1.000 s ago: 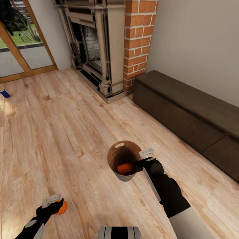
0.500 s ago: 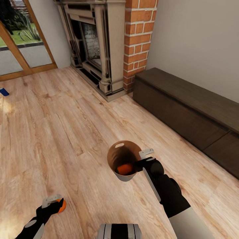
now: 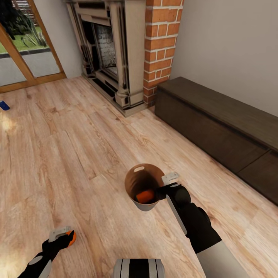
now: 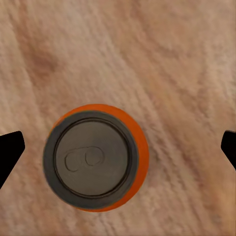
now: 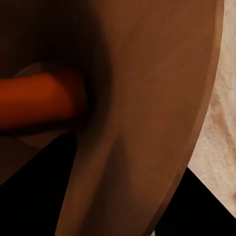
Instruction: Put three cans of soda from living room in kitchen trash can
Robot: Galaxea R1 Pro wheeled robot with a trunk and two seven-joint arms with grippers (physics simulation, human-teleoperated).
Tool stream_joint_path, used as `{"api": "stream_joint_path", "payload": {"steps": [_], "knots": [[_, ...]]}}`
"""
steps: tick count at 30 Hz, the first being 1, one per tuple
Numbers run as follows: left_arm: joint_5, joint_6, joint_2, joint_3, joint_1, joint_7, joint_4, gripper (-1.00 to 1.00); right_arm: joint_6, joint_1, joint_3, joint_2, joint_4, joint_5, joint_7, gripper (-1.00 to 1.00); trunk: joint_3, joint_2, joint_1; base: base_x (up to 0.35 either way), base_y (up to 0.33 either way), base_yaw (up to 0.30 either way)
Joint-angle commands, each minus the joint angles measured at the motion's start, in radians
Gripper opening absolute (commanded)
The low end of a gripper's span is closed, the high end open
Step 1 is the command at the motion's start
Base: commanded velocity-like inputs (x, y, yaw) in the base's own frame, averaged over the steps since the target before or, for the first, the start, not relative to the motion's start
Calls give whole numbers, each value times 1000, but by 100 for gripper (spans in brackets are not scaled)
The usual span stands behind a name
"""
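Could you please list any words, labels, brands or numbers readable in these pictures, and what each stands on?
None can be read.
The orange can under the left gripper: plain grey top, no print.
The orange can in the bin held by the right gripper: no label visible.
The blue can on the floor: too small to tell.

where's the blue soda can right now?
In the head view the blue can lies on the wood floor at the far left edge, near the glass doors, well away from both arms and the trash can.
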Motion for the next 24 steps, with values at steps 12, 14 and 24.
{"api": "stream_joint_path", "payload": {"steps": [12, 14, 24], "knots": [[0, 0, 0, 0, 0, 0, 0, 100, -1, -1, 0, 0, 0, -8, 2, -100, -19, -42, 23, 0, 0, 0], [0, 0, 0, 0, 0, 0, 0, 100, -1, -1, 0, 0, 0, -8, 2, -100, -19, -42, 23, 0, 0, 0], [0, 0, 0, 0, 0, 0, 0, 100, -1, 0, 0, 0, 0, -8, 2, -100, -42, -44, 26, 0, 0, 0]]}}
